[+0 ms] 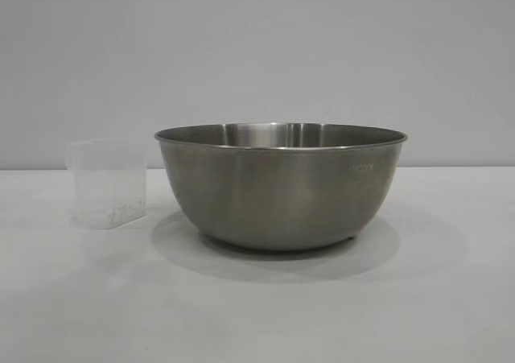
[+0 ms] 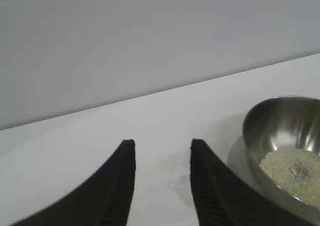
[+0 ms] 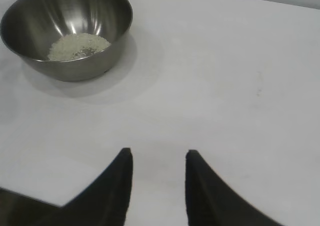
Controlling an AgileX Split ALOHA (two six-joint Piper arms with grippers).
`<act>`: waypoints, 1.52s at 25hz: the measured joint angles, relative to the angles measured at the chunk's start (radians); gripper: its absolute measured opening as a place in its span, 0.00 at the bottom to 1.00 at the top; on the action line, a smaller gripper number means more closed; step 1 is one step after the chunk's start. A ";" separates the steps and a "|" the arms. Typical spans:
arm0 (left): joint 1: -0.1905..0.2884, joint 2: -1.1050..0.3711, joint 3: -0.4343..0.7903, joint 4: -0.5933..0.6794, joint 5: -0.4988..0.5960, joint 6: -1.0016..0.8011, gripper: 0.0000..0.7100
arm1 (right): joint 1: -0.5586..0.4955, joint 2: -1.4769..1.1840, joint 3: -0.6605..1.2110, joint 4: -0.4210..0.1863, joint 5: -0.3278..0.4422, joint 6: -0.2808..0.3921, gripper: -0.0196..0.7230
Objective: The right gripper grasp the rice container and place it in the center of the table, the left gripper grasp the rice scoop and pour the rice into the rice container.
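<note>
Rice scoop [image 1: 107, 183] stands upright beside the rice container [image 1: 281, 186]; both claws spread, empty.

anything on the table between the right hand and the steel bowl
No: in the right wrist view only bare white table lies between the open, empty right hand and the steel bowl holding rice.

exterior camera sits low and close at table level; both wrist cameras share the rice container [image 1: 282, 186].
</note>
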 joint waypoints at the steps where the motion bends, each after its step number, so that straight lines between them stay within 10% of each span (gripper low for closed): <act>1: -0.012 -0.029 0.000 -0.109 0.095 0.125 0.31 | 0.000 0.000 0.000 0.000 0.000 0.000 0.36; 9: -0.226 -0.126 -0.037 -0.742 0.670 0.794 0.31 | 0.000 0.000 0.000 0.000 0.000 0.000 0.36; 16: -0.365 -0.198 -0.065 -0.930 1.025 0.895 0.31 | 0.000 0.000 0.000 0.000 0.000 0.000 0.36; 26: -0.378 -0.238 -0.164 -1.145 1.530 1.063 0.31 | 0.000 0.000 0.000 0.000 0.000 0.000 0.36; 38: -0.378 -0.504 -0.052 -1.249 1.549 1.191 0.31 | 0.000 0.000 0.000 0.000 0.000 0.000 0.36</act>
